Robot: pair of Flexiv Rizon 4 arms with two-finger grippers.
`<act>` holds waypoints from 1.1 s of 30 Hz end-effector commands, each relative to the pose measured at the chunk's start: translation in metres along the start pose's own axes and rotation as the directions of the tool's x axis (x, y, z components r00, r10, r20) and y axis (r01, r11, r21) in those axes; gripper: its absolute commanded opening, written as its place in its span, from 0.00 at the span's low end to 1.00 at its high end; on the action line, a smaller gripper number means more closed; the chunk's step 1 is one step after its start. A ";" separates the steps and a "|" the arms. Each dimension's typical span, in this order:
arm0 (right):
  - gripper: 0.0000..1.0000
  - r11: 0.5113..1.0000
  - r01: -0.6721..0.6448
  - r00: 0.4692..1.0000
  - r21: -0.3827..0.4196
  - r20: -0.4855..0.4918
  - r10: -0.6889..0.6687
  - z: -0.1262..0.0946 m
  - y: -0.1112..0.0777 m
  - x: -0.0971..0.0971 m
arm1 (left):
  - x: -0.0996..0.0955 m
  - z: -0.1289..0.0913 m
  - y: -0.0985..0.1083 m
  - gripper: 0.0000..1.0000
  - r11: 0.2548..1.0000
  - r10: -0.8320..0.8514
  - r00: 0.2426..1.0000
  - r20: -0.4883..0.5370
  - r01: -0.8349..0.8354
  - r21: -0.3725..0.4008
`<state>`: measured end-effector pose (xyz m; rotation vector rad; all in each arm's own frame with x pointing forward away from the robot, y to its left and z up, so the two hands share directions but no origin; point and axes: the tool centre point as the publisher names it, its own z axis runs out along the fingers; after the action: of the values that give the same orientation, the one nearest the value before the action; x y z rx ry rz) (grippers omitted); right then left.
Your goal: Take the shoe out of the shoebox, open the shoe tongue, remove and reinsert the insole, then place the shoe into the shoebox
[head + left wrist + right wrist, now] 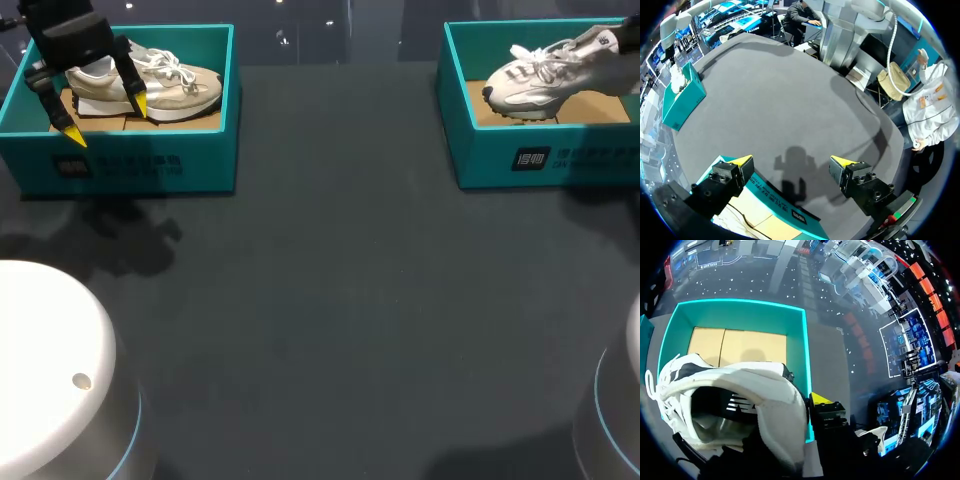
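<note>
A beige shoe [170,85] lies in the left teal shoebox [140,165]. My left gripper [108,118] hangs over that box's front wall, open and holding nothing. In the left wrist view its yellow fingertips [742,161] straddle the box wall [775,202], with part of the beige shoe [732,217] under it. A white shoe [535,75] tilts toe-down over the right teal shoebox [520,160]. My right gripper [608,44] is shut on its heel. In the right wrist view the white shoe [740,385] fills the space ahead of the gripper [802,407], above the box [800,340]; only one yellow tip shows.
Dark grey table [330,280] stretches between the two boxes. White rounded robot bases stand at the near left corner [50,360] and the near right corner [620,400]. The far right shoebox [682,97] shows across the table in the left wrist view.
</note>
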<state>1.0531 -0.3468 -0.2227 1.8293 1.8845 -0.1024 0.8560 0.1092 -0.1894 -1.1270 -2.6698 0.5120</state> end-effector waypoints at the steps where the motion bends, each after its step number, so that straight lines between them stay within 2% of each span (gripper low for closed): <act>1: 0.00 1.000 -0.019 1.000 0.021 -0.006 0.019 0.011 -0.009 0.004 | 0.001 0.000 0.000 1.00 1.000 0.001 1.000 0.000 -0.001 -0.003; 9: 0.00 0.998 -0.038 0.999 0.056 -0.013 0.039 0.026 -0.029 0.014 | 0.001 0.000 0.000 1.00 1.000 0.001 1.000 0.000 -0.001 -0.003; 22: 0.00 0.993 -0.050 0.998 0.103 -0.021 0.053 0.044 -0.046 0.036 | 0.001 0.000 0.000 1.00 1.000 0.001 1.000 0.000 -0.001 -0.003; 33: 0.00 0.993 -0.053 0.998 0.109 -0.041 0.058 0.064 -0.058 0.054 | 0.001 0.000 0.000 1.00 1.000 0.001 1.000 0.000 -0.001 -0.003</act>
<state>1.0190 -0.3281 -0.3110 1.9664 1.8883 -0.1576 0.8560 0.1092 -0.1894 -1.1268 -2.6699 0.5120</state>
